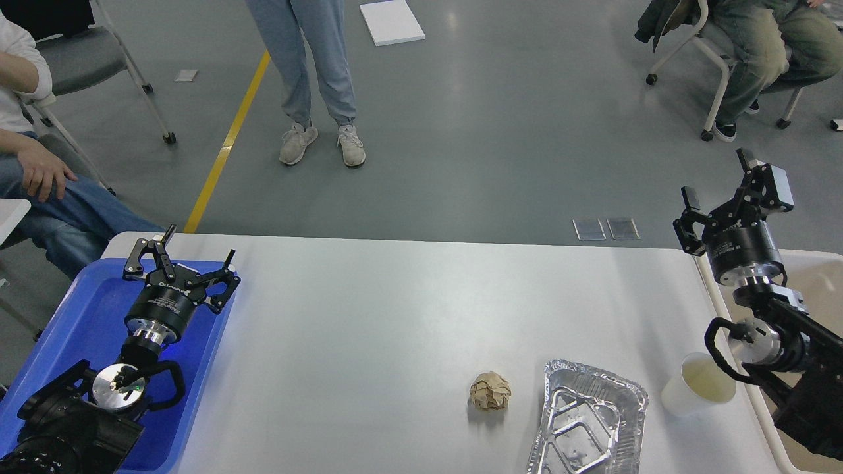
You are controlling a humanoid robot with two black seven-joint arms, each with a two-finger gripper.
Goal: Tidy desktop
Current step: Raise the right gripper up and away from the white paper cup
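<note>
The desktop is a wide whitish-grey tabletop. On it near the front lie a crumpled brown paper ball, an empty foil tray and a white paper cup with a pale yellowish inside. My left gripper is open and empty above the blue tray at the left edge. My right gripper is open and empty, raised above the table's right edge, behind the cup.
A beige rimmed bin stands just off the right edge of the table. People sit on chairs at the far left and far right, and one person stands beyond the table on the grey floor.
</note>
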